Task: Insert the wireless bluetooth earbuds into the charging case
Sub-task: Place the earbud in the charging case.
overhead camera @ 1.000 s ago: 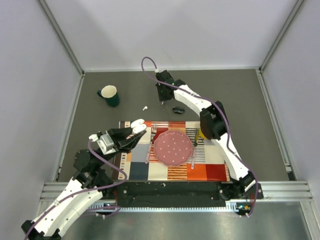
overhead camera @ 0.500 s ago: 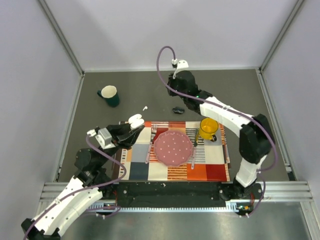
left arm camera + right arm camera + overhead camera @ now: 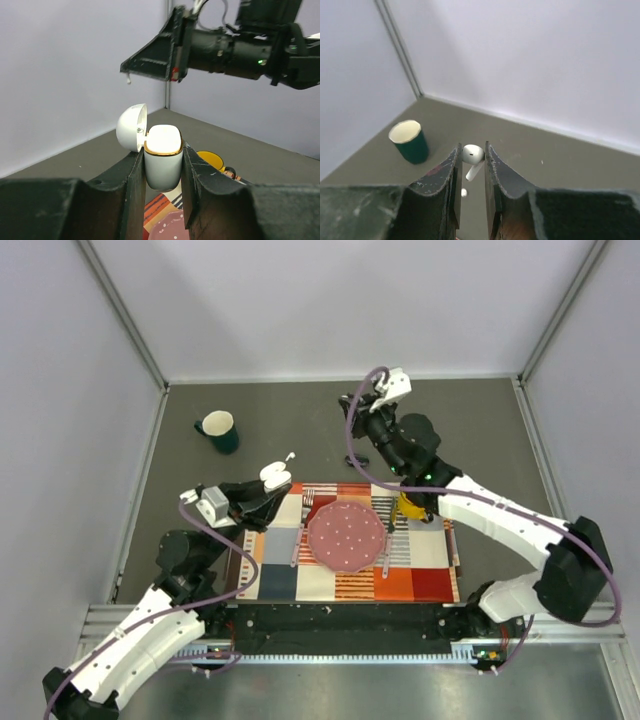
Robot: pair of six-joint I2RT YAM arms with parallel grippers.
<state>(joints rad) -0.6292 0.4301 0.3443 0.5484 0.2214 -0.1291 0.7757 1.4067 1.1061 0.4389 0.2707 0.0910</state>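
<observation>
The white charging case stands upright between my left gripper's fingers, which are shut on its body. Its lid is hinged open to the left. In the top view the case hangs above the placemat's far-left corner. My right gripper is shut on one white earbud, stem pointing down, high above the table. In the left wrist view that gripper hovers above and beyond the case, apart from it. A second earbud lies on the grey table; the right wrist view shows this earbud below the fingers.
A dark green mug stands at the far left. A striped placemat holds a pink dotted plate, cutlery and a yellow mug partly covered by the right arm. White walls enclose the table.
The right gripper has risen from the table with the earbud in it. The left gripper has carried the open case slightly farther from the bases.
</observation>
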